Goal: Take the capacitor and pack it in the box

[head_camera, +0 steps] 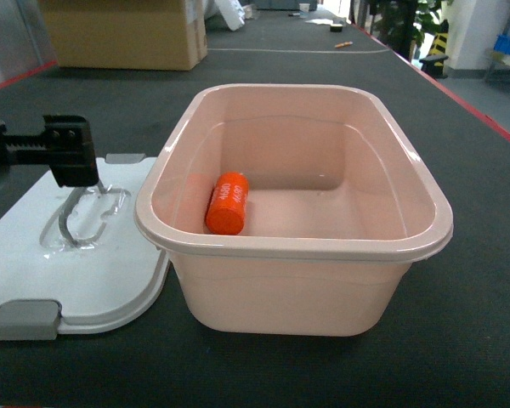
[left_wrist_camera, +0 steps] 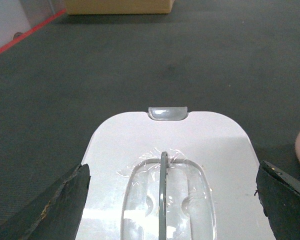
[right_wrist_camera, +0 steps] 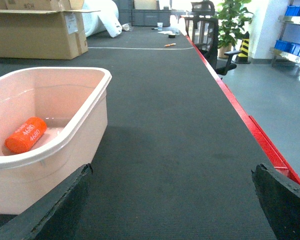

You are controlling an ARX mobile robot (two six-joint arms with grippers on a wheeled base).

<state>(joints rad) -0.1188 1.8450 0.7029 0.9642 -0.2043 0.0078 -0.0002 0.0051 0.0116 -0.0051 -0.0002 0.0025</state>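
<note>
The orange capacitor lies on its side on the floor of the pale pink box, near the front left wall. It also shows in the right wrist view as the capacitor inside the box. The light grey lid lies flat on the table left of the box. My left gripper hovers open over the lid's handle, its fingers spread wide on either side of it. My right gripper is open over bare table to the right of the box, holding nothing.
A brown cardboard carton stands at the far left of the table. A red strip marks the table's right edge, with an office chair and blue bins beyond it. The lid's grey clasp sits near the front edge.
</note>
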